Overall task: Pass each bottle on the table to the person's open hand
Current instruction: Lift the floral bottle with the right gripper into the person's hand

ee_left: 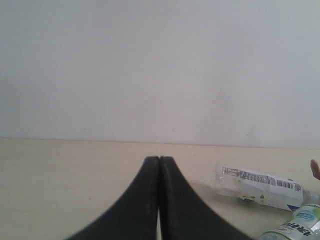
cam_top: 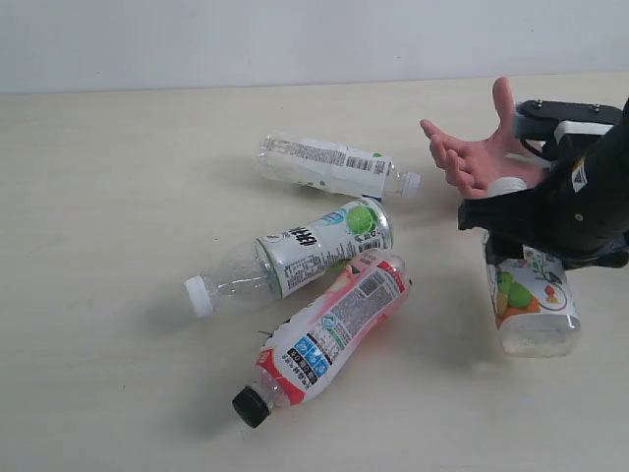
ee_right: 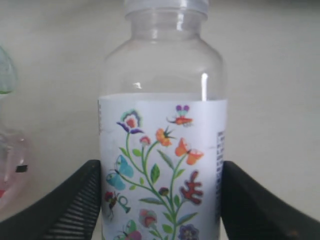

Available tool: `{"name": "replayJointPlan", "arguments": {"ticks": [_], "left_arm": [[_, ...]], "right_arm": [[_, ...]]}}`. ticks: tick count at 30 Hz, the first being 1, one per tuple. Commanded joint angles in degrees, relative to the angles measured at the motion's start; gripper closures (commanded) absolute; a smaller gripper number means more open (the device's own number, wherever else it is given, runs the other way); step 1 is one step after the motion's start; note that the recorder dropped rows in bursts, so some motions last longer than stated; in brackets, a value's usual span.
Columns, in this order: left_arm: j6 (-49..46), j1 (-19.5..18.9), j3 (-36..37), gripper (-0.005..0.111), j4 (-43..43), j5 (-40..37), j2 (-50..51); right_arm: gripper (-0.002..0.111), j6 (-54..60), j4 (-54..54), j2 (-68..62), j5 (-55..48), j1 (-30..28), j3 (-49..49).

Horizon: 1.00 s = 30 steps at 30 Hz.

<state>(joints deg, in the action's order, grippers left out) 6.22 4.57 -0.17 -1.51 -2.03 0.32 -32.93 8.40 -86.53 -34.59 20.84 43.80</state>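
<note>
My right gripper (cam_top: 536, 236) (ee_right: 160, 172) is shut on the white floral-label bottle (cam_top: 531, 295) (ee_right: 162, 150). One finger presses each side of its label. The bottle's white cap points toward the person's open hand (cam_top: 472, 157) just behind it. The slim barcode bottle (cam_top: 329, 164) (ee_left: 262, 187), the green-lime bottle (cam_top: 305, 248) (ee_left: 300, 225) and the pink-red bottle (cam_top: 334, 329) with its black cap lie on their sides on the table (cam_top: 118, 197). My left gripper (ee_left: 159, 160) is shut and empty, well above the table, and out of the exterior view.
The green-lime and pink-red bottles lie close together near the table's middle, left of my right arm. Bare tabletop stretches to the left. A pale wall stands behind the table's far edge. A fingertip of the hand (ee_left: 315, 169) shows in the left wrist view.
</note>
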Motion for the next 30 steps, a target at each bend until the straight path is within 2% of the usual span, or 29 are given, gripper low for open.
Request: {"name": "replayJointPlan", "arguments": {"ticks": [1, 6, 13, 18, 23, 27, 30], "left_arm": [[-0.02, -0.15, 0.17, 0.107, -0.22, 0.10, -0.32], [-0.02, -0.15, 0.17, 0.107, -0.22, 0.10, -0.32], [-0.02, -0.15, 0.17, 0.107, -0.22, 0.10, -0.32], [-0.02, -0.15, 0.17, 0.107, -0.22, 0.10, -0.32], [-0.02, -0.15, 0.17, 0.107, -0.22, 0.10, -0.32], [-0.02, -0.15, 0.17, 0.107, -0.22, 0.10, -0.32], [-0.02, -0.15, 0.17, 0.107, -0.22, 0.10, -0.32]], "right_arm": [[0.108, 8.42, -3.68, 0.59, -6.55, 0.21, 6.61], [0.108, 12.76, -3.68, 0.59, -15.90, 0.21, 15.51], [0.108, 14.98, -0.56, -0.34, -18.09, -0.17, 24.28], [0.108, 20.29, -0.82, -5.40, -23.23, -3.37, 30.69], [0.108, 27.37, -0.93, -11.40, -21.88, -6.03, 33.85], [0.108, 28.03, -0.82, -16.95, -15.91, -8.38, 35.44], [0.108, 28.68, -0.69, -20.75, -16.15, -9.03, 36.35]]}}
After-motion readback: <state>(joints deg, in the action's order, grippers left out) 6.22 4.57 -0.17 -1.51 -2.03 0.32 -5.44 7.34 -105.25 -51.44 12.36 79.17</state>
